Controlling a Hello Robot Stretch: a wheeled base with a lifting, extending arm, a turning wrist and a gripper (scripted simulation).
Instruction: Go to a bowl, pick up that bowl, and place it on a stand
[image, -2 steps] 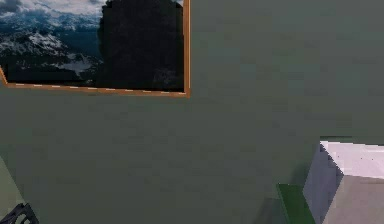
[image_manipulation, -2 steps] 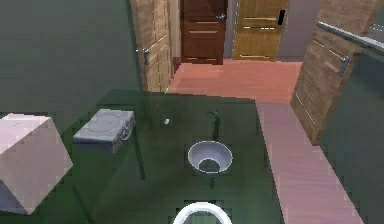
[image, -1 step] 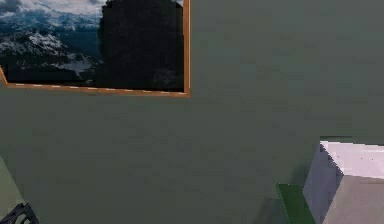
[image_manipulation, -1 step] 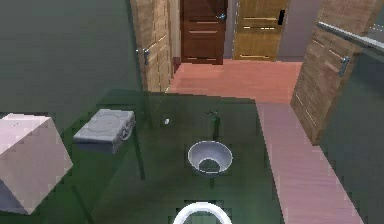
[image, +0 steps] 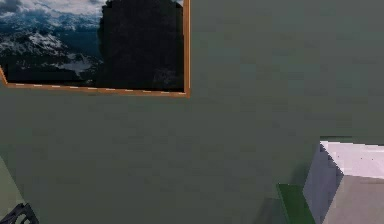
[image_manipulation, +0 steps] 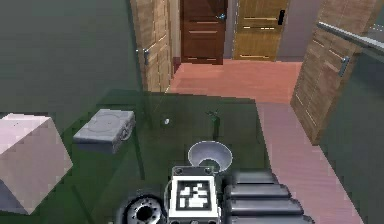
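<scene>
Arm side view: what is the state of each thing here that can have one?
Bowl: upright on the green table, hollow side up.
Grey case: lying flat on the table, lid down.
Pale box: standing on the table, closed.
Brown door: shut.
Yellow door: shut.
Gripper: low at the bottom edge, near the bowl; I cannot tell whether it holds anything.

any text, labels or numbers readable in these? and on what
No words or numbers can be read.
White square on the arm: black marks only, a pattern, not letters.
Wall picture: mountain scene, no caption.
Pale box, grey case: no print legible.
</scene>
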